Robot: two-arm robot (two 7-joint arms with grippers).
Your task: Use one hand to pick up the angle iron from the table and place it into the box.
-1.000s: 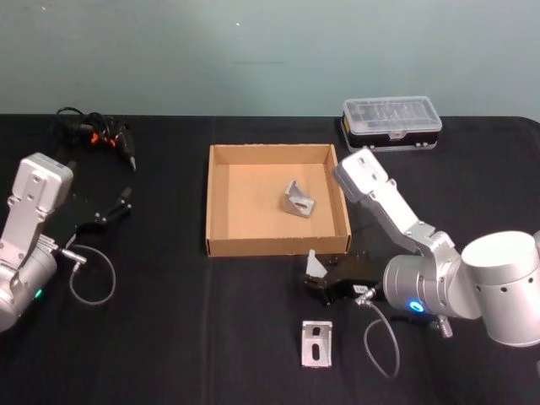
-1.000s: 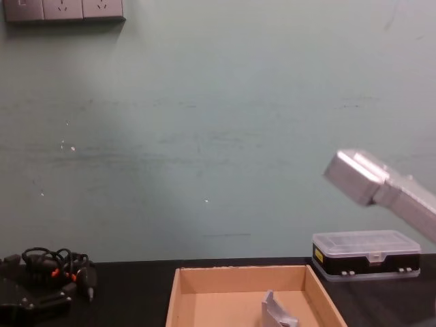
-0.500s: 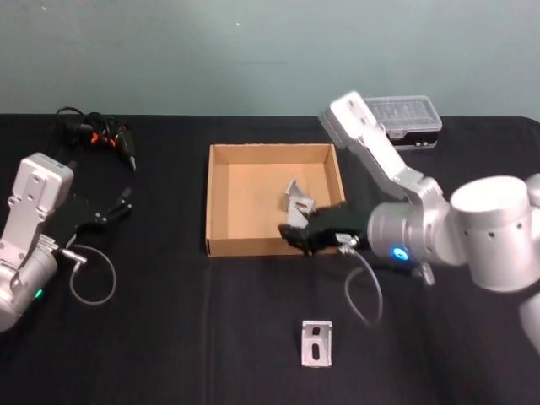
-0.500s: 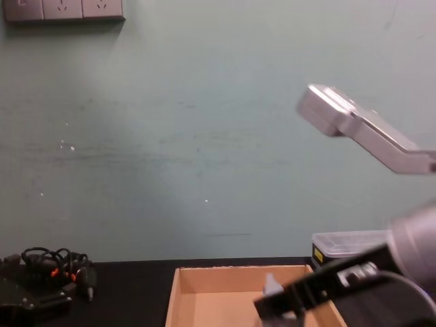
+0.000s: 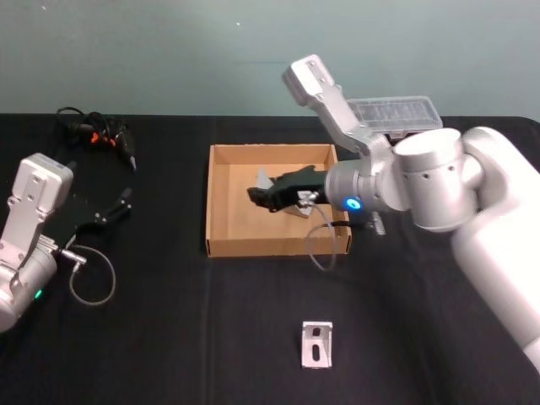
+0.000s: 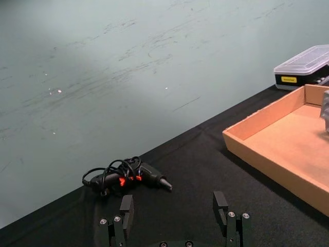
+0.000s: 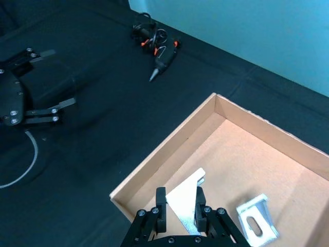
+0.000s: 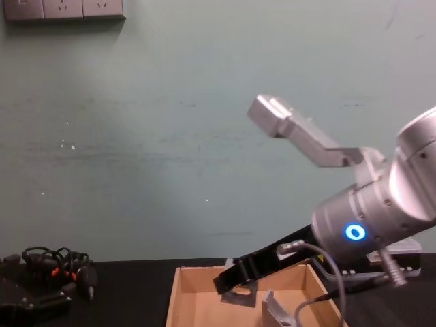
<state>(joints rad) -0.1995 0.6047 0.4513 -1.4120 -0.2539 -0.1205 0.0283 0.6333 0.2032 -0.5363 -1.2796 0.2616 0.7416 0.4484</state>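
My right gripper (image 5: 260, 194) hangs over the left middle of the tan box (image 5: 221, 246), shut on a silver angle iron (image 5: 265, 178). In the right wrist view the black fingers (image 7: 160, 199) clamp that angle iron (image 7: 184, 203) above the box's floor. The chest view has the gripper (image 8: 228, 281) just above the box (image 8: 182, 300). A second angle iron (image 7: 255, 224) lies on the box floor. A third angle iron (image 5: 316, 343) lies flat on the black table (image 5: 169, 337) in front of the box. My left gripper (image 5: 110, 211) rests open at the far left.
A clear-lidded plastic case (image 5: 396, 112) sits behind the box at the right, partly hidden by the right arm. A cable bundle with a black tool (image 5: 97, 133) lies at the back left. A grey cable loop (image 5: 91, 274) lies beside the left arm.
The right gripper rose from the table in front of the box with the angle iron and carried it back and to the left over the box. The left arm stayed still.
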